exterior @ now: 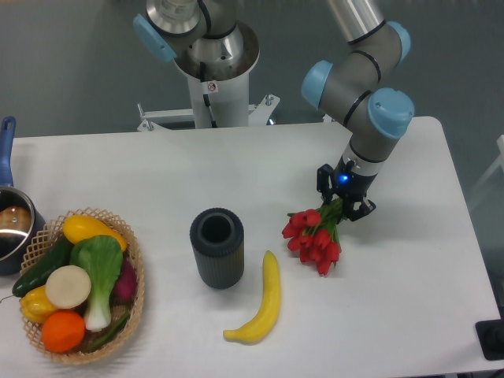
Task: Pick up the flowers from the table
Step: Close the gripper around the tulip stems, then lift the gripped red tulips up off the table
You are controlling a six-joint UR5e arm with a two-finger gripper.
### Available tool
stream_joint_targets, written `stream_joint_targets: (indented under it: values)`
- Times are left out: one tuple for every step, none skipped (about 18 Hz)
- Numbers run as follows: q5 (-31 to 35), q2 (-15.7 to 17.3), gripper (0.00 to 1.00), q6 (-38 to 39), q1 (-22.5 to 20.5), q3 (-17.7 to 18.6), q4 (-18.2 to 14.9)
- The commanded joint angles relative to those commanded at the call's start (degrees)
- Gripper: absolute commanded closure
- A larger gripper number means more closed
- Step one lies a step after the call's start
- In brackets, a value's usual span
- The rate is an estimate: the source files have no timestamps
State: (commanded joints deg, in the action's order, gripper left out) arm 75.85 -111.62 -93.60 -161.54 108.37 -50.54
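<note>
My jaws [344, 206] look clamped on the flowers [313, 234] stems at 1 o'clock — buds seem still on the surface [409, 260], lift's left.

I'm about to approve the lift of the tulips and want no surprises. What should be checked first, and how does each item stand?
1. End effector at the stem end of the flowers: ok.
2. Fingers closed firmly on the stems: cannot tell, leaves hide the contact.
3. Flowers already off the table: cannot tell from this angle.
4. Banana apart from the blooms: ok, a gap shows.
5. Dark cylinder cup clear of the bunch: ok, it stands to the left.
6. Basket of vegetables far from the lift: ok.
</note>
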Motion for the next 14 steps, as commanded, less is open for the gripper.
stream_joint_targets:
  values:
    - [-0.1, 0.1, 0.63, 0.0, 0.0, -0.3, -0.2]
    - [-0.2, 0.2, 0.64, 0.1, 0.0, -0.4, -0.2]
    - [-0.3, 0.3, 0.64, 0.2, -0.2, -0.5, -0.3]
    - [-0.8, 0.3, 0.64, 0.1, -0.2, -1.1, -0.3]
    - [-1.1, 0.4, 0.64, 0.1, -0.2, -1.2, -0.3]
    - [-1.7, 0.6, 0.64, 0.1, -0.3, -1.4, -0.3]
    - [-2.7, 1.2, 0.64, 0.1, -0.6, -1.6, -0.3]
    - [-4.8, 1.8, 0.64, 0.1, -0.9, -1.9, -0.3]
    - [-8.1, 2.4, 0.64, 0.3, -1.0, -2.5, -0.3]
    - [-11.7, 3.2, 0.64, 0.7, -1.3, -3.0, -0.3]
    - [-15.0, 3.9, 0.64, 1.1, -1.8, -3.3, -0.3]
    - [-18.2, 4.5, 0.64, 1.2, -2.3, -3.8, -0.3]
    - [-21.0, 4.9, 0.64, 1.3, -2.6, -4.7, -0.3]
    - [-23.3, 5.2, 0.64, 1.4, -2.8, -5.3, -0.3]
